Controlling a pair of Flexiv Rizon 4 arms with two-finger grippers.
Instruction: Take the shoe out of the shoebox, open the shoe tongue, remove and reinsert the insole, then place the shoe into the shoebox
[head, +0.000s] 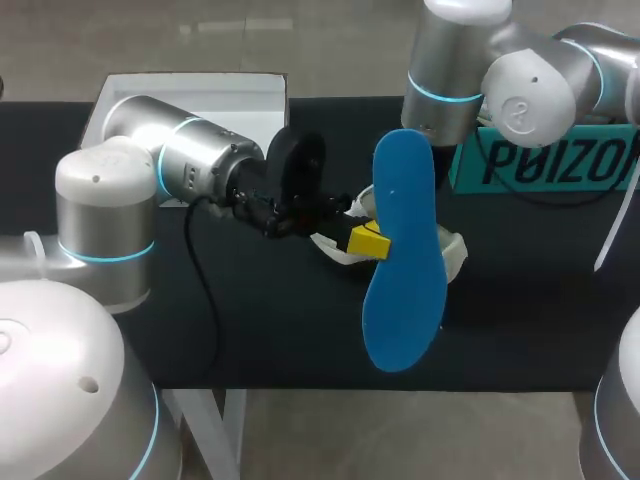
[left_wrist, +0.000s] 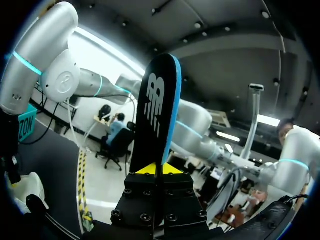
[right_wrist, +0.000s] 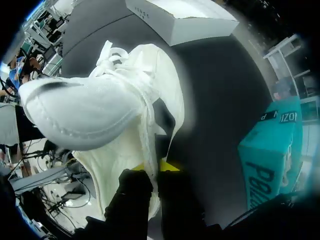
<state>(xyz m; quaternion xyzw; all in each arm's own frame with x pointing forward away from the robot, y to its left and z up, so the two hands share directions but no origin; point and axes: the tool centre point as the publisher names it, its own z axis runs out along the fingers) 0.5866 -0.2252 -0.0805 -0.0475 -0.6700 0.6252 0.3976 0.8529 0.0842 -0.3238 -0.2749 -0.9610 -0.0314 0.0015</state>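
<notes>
the left jaws are clamped on the edge of the blue insole (head: 405, 250), holding it on end and clear of the shoe (right_wrist: 95, 107), likely ready to be fed back in. the right jaws are pinched shut on the white shoe's upper beside its opening, seemingly to steady it above the tabletop (head: 280, 330). the shoebox (head: 225, 95) waits well apart, at the far left.
</notes>
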